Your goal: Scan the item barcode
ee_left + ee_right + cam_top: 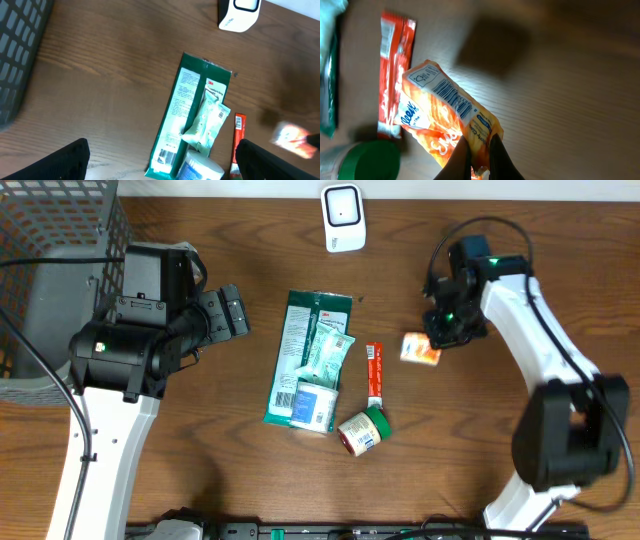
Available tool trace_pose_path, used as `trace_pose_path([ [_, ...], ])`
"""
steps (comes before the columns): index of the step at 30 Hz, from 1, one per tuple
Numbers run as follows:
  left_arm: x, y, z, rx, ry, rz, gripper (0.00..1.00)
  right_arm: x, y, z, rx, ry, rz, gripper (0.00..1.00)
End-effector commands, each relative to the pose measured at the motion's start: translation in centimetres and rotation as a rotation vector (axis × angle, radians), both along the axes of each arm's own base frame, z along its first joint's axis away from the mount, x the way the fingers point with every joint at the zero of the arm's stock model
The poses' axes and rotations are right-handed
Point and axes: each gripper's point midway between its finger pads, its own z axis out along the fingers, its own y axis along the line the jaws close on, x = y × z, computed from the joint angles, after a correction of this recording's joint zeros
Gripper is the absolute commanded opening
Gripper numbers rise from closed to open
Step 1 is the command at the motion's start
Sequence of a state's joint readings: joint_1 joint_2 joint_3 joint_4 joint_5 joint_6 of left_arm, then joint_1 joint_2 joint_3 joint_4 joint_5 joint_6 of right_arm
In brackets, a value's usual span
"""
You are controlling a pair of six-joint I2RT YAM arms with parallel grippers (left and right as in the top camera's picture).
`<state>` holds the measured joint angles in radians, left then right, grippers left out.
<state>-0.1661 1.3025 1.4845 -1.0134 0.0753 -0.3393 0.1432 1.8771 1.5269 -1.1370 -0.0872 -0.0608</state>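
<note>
An orange tissue packet [445, 120] with a barcode on its side is pinched at one edge by my right gripper [479, 152], which is shut on it. From overhead the orange packet [421, 349] sits just left of the right gripper [447, 330]. The white barcode scanner [342, 217] stands at the table's far edge. My left gripper [162, 160] hangs open above the table with nothing between its fingers, left of a green pouch [305, 355].
On the green pouch [180, 115] lie a pale green sachet [328, 350] and a blue-and-white tub [312, 406]. A red stick packet [375, 372] and a green-lidded jar [363, 430] lie beside them. A grey wire basket [50, 260] stands at the far left.
</note>
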Motion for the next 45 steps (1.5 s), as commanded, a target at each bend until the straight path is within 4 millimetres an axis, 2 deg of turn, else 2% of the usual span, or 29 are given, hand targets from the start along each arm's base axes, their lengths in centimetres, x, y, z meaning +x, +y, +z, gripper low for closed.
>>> trace_pose_path([
  [1,0.1,0.2,0.3,0.011,-0.009,-0.003,0.94,1.3,-3.2,4.1,-0.277,-0.182,-0.227,0.01],
  [3,0.1,0.2,0.3,0.011,-0.009,-0.003,0.93,1.3,-3.9,5.0,-0.372,-0.253,-0.334,0.01],
  [6,0.1,0.2,0.3,0.011,-0.009,-0.003,0.93,1.0,-4.0,4.8,-0.479,-0.336,-0.446,0.01],
  [9,0.1,0.2,0.3,0.011,-0.009,-0.003,0.94,0.5,-2.8,2.7,-0.511,-0.396,-0.477,0.01],
  [12,0.1,0.2,0.3,0.011,-0.009,-0.003,0.94,0.5,-1.0,0.3,-0.519,-0.479,-0.436,0.01],
  [18,0.1,0.2,0.3,0.011,-0.009,-0.003,0.94,-0.1,0.8,-1.9,-0.566,-0.634,-0.382,0.01],
  [21,0.1,0.2,0.3,0.011,-0.009,-0.003,0.93,-0.5,1.3,-1.8,-0.59,-0.67,-0.358,0.01],
  [25,0.1,0.2,0.3,0.011,-0.009,-0.003,0.93,0.1,0.3,0.5,-0.697,-0.785,-0.384,0.01],
  [28,0.1,0.2,0.3,0.011,-0.009,-0.003,0.94,0.2,0.2,0.4,-0.687,-0.784,-0.394,0.01],
  [32,0.1,0.2,0.3,0.011,-0.009,-0.003,0.94,0.2,0.7,-1.8,-0.596,-0.721,-0.404,0.01],
  [37,0.1,0.2,0.3,0.011,-0.009,-0.003,0.94,0.6,0.2,-3.2,-0.544,-0.763,-0.463,0.01],
  [43,0.1,0.2,0.3,0.011,-0.009,-0.003,0.94,-0.2,0.4,-4.5,-0.53,-0.733,-0.432,0.01],
  [44,0.1,0.2,0.3,0.011,-0.009,-0.003,0.94,-0.4,0.7,-4.8,-0.525,-0.722,-0.417,0.02],
  [45,0.1,0.2,0.3,0.011,-0.009,-0.003,0.94,-0.5,0.8,-5.0,-0.52,-0.716,-0.412,0.07],
])
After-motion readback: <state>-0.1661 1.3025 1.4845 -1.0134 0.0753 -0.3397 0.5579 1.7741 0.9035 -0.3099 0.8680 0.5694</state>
